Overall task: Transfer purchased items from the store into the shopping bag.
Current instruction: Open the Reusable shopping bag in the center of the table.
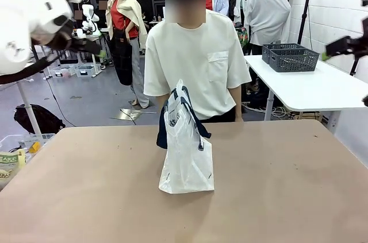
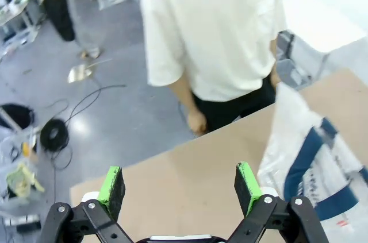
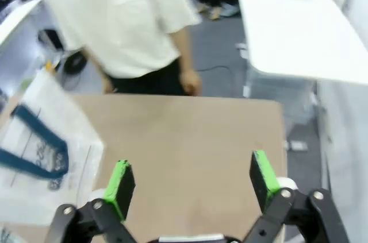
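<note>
1. Presently the left gripper (image 2: 179,188) stands wide open. Its two green pads (image 2: 112,188) are well apart, with nothing between them and nothing touching them.
2. Right gripper (image 3: 191,181) is the same: jaws spread wide, green pads bare, holding nothing.
3. Front view puts both grippers high above the table (image 1: 287,197), one at each side of the picture and well apart from the bag.
4. Finger links are black and jointed with silver pins. The pads are flat, matte and bright green.
5. Shopping bag (image 1: 187,151) stands upright near the middle of the table, toward the far edge and just in front of the person (image 1: 195,65). Whether it touches the person I cannot tell.
6. Bag material is thin translucent white plastic, creased and crinkled, tapering to a peaked top. It has navy blue strap handles and dark lettering too small to read.
7. Contents of the bag cannot be made out through the plastic.
8. Tabletop is flat, matte tan-brown, with a rounded edge.
9. Person wears a loose white short-sleeved shirt with a chest pocket, arms down at the far edge. One hand (image 2: 197,121) hangs just behind the table edge in the left wrist view.
10. Behind, to the right, a white table (image 1: 310,91) carries dark grey lattice baskets (image 1: 290,57) of rigid plastic mesh.
11. Off the table's left edge sits a clear plastic bin (image 1: 26,139) with printed packaging inside, detail too small to tell.
</note>
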### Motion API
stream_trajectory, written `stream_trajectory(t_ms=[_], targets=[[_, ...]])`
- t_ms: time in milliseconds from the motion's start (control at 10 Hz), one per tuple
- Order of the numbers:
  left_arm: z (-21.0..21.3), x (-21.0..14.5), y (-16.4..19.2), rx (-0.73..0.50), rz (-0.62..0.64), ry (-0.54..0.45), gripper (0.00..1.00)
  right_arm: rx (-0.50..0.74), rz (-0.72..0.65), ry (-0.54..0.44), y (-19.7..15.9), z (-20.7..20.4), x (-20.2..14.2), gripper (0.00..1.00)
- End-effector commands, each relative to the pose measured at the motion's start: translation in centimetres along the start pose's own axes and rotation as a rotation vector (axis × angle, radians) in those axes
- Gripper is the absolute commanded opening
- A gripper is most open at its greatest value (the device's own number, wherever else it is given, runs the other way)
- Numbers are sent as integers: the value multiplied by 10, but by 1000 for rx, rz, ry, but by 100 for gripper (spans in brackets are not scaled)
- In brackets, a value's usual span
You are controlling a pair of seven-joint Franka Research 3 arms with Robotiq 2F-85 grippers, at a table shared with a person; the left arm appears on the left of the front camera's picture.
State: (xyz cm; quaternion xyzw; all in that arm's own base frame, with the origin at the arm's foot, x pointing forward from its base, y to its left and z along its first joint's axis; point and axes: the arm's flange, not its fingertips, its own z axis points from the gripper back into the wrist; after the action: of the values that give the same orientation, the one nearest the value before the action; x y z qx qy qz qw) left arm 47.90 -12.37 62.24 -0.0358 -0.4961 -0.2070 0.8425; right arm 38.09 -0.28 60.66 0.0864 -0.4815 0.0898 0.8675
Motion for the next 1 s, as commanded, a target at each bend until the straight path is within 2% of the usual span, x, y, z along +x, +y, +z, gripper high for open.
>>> stream_trajectory(t_ms=[0, 100, 200, 300, 500, 600, 700, 900], targets=[[-30, 22, 7, -119, -4, 8, 100, 191, 148, 34, 37, -14, 11, 100], [-40, 30, -9, -176, 19, 3, 100, 218, 225, 68, 67, -20, 15, 100], [-42, 28, -19, -162, 21, 35, 100, 173, 256, 86, 80, -27, 16, 100], [-29, 24, -33, -100, -1, -8, 100, 161, 149, 36, 71, -5, 13, 100], [-29, 24, -33, -100, -1, -8, 100, 161, 149, 36, 71, -5, 13, 100], [-39, 27, -40, -129, 12, 3, 100, 176, 191, 62, 88, -12, 14, 100], [-39, 21, -38, -146, 58, -3, 100, 192, 176, 95, 85, -11, 1, 100], [-69, 56, -51, -230, 102, -18, 100, 163, 241, 170, 124, -28, 15, 100]])
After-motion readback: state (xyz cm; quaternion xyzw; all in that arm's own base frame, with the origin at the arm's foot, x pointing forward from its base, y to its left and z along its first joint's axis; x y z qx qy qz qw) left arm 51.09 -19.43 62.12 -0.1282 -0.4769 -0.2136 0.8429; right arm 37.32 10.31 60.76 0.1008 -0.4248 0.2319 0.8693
